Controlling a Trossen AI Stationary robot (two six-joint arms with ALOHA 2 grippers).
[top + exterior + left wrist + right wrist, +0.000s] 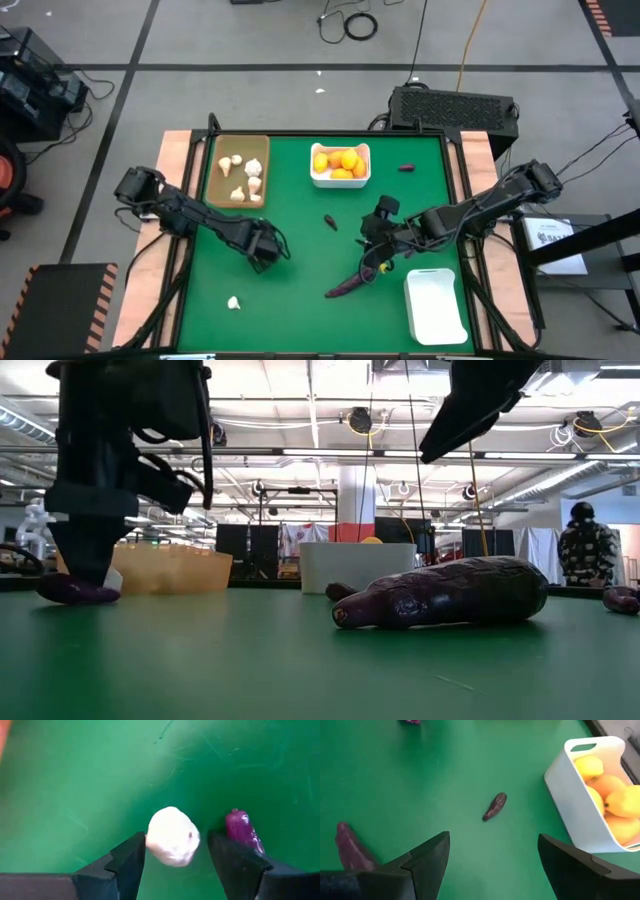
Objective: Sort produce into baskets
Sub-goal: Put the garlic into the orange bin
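— Two tools at work, and the left tool (172, 862) worries me. It's spread wide around a white garlic bulb (172, 836), not gripping it yet, and a tiny purple piece (243, 830) lies just beside that bulb.

— So closing could pinch both, or nudge the round bulb away?

— That's my guess. The left arm reaches in low from the tan tray (214, 190), where other bulbs already lie.

— And the right tool (492, 865)?

— Released, holding nothing, angled down over the green surface (300, 250) near the long eggplant (352, 282). Another small purple piece (495, 806) sits beyond it, beside the white bin of oranges (570, 815).
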